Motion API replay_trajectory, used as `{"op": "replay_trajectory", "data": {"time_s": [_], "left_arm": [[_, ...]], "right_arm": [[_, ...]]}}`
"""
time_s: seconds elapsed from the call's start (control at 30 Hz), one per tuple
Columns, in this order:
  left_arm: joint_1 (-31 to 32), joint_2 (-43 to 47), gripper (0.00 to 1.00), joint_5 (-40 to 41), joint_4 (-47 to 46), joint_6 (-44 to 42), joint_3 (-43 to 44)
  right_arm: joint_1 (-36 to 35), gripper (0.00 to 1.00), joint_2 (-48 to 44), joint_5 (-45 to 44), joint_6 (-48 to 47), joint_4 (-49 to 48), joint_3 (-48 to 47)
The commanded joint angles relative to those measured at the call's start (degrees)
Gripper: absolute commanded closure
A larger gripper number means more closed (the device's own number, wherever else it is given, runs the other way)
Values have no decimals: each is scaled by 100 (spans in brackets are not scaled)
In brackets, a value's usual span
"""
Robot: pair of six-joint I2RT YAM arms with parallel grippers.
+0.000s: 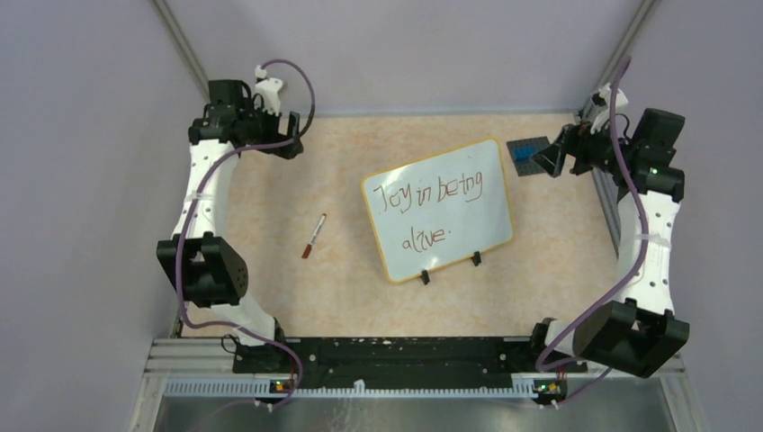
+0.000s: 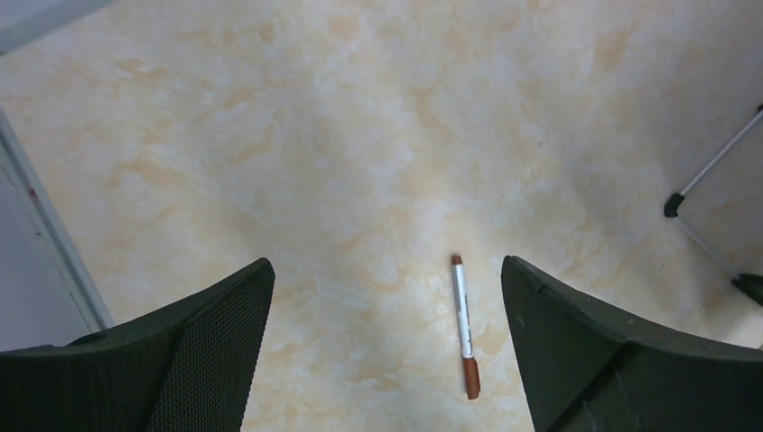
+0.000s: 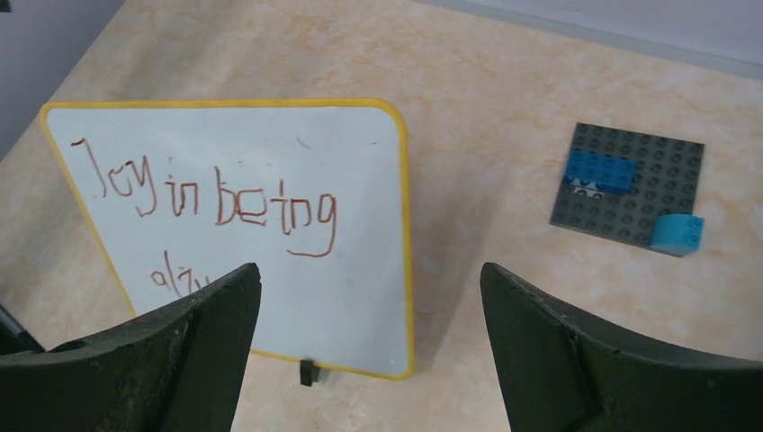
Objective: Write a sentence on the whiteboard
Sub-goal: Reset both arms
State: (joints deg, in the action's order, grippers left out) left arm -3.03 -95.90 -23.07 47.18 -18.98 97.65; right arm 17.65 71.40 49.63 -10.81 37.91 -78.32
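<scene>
Two grippers stood released, jaws spread wide and grasping nothing. The left gripper (image 2: 387,265) hung above the tabletop (image 2: 315,135); in its wrist view a brown-capped marker (image 2: 464,326) lay flat below, nearer the right-hand finger. The right gripper (image 3: 369,267) hovered apart from the whiteboard (image 3: 369,171). Seen from above, the whiteboard lay mid-tabletop, its black clip feet (image 1: 425,277) at 6 o'clock, bearing the sentence (image 1: 430,193) "Joy in being alive." in two reddish-brown lines. The marker lay at the board's 9 o'clock, well apart. A dark studded plate (image 1: 526,150) carrying blue bricks (image 3: 601,169) lay at its 1 o'clock, just beside the right gripper.
</scene>
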Motion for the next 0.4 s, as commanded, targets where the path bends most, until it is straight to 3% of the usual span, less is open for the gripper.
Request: {"op": "replay_trajectory", "data": {"time_s": [0.0, 0.37], "left_arm": [[-318, -35, 1, -409, -73, 437, 443], [-726, 411, 1, -615, -1224, 1080, -786]], "right_arm": [[458, 12, 273, 139, -385, 88, -363], [995, 11, 816, 85, -731, -51, 82]]}}
